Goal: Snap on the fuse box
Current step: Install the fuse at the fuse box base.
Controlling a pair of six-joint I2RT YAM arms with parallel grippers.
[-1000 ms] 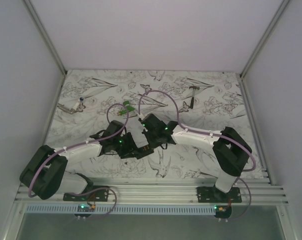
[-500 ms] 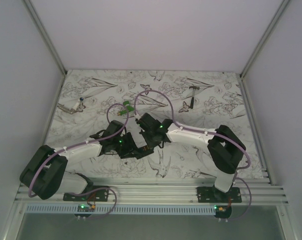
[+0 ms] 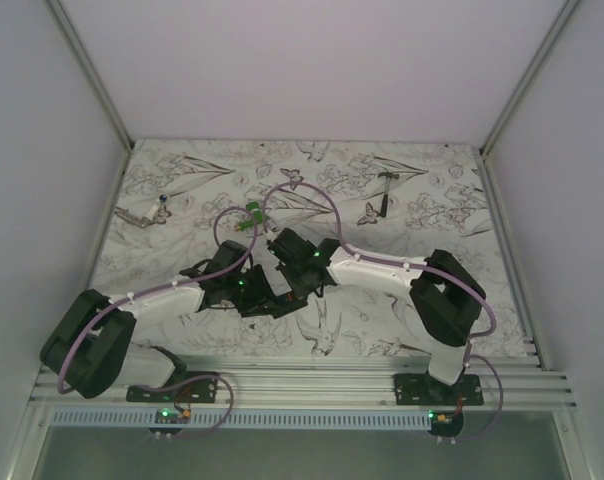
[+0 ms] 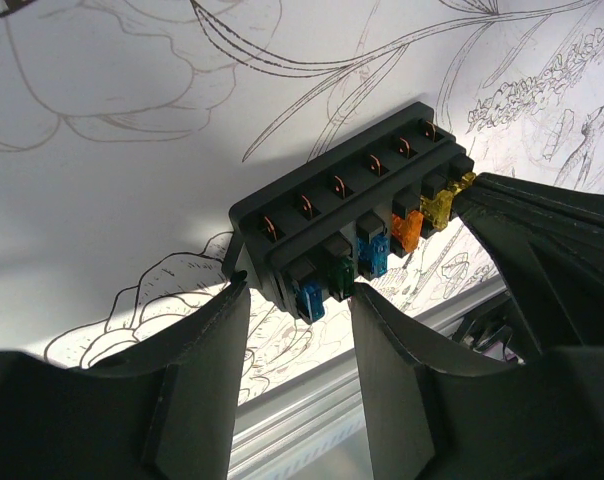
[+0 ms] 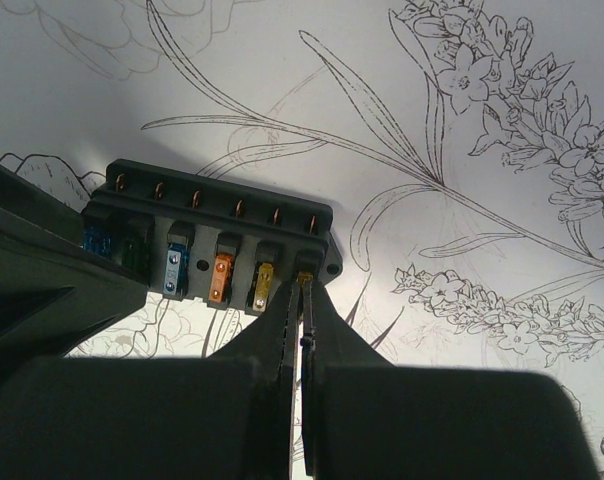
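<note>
Right arm (image 3: pixel 382 268) edged left, over fuse box (image 5: pixel 212 235)

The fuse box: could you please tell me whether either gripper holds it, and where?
The left gripper clamps the fuse box across one short end; the right gripper, shut, only touches the opposite end.

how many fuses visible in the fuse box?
5. Along the fuse box, from the left gripper's end: blue fuse, green fuse, second blue fuse, orange fuse, yellow fuse. A sixth may be hidden under the shut right gripper's tips at the last slot.
</note>
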